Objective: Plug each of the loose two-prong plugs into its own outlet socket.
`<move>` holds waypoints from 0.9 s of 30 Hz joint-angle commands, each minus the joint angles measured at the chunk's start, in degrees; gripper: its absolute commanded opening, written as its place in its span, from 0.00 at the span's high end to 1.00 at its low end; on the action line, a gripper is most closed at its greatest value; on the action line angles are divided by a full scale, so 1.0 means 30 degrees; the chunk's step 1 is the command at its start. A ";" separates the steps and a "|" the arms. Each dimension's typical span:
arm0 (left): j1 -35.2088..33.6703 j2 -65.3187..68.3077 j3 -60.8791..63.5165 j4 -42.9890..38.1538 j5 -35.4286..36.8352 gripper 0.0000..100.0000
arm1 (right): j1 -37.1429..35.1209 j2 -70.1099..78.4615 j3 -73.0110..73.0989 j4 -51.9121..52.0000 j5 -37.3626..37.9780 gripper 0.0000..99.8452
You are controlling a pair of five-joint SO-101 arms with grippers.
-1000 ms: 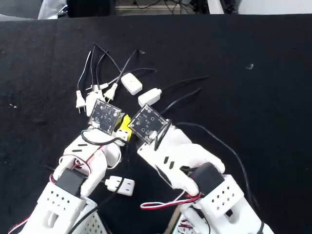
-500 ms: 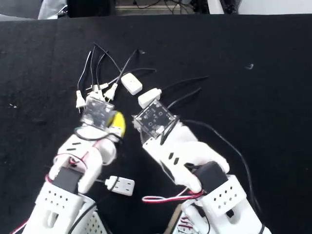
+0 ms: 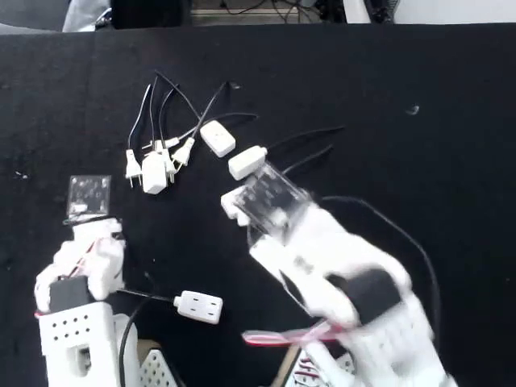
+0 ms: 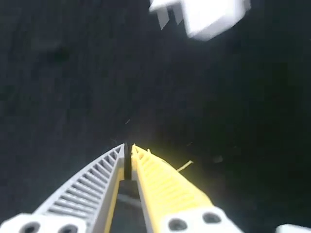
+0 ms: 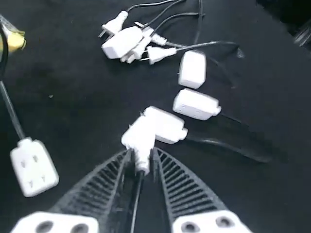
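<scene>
White plug (image 5: 139, 140) sits pinched between right fingers (image 5: 181, 188).

- Tabletop (image 3: 435, 97), right and far side: bare cloth, free passage for me.
- Ahead of my right pincer (image 5: 141, 153), clamped on a white plug (image 5: 138, 138): a row of three white blocks (image 5: 196, 104), with black cords (image 5: 233, 145) beside them.
- Ahead of my left pincer (image 4: 127, 148): open cloth, then the plug cluster (image 3: 153, 165).
- Between my arms: an outlet socket (image 3: 199, 306) on its cord.
</scene>
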 commanded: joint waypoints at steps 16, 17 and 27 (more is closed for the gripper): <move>-0.4469 -0.0147 0.5055 -0.7267 0.1612 0.97 | -0.5216 1.0037 -0.3736 0.1348 -0.1846 0.99; -0.4498 -0.0147 0.5114 -0.7238 0.1612 0.97 | -0.5509 0.9890 -0.3414 0.1143 -0.1993 0.99; -0.4440 -0.0147 0.5143 -0.7238 0.3136 0.97 | -0.8440 0.8073 -0.1245 0.0967 -0.2168 0.99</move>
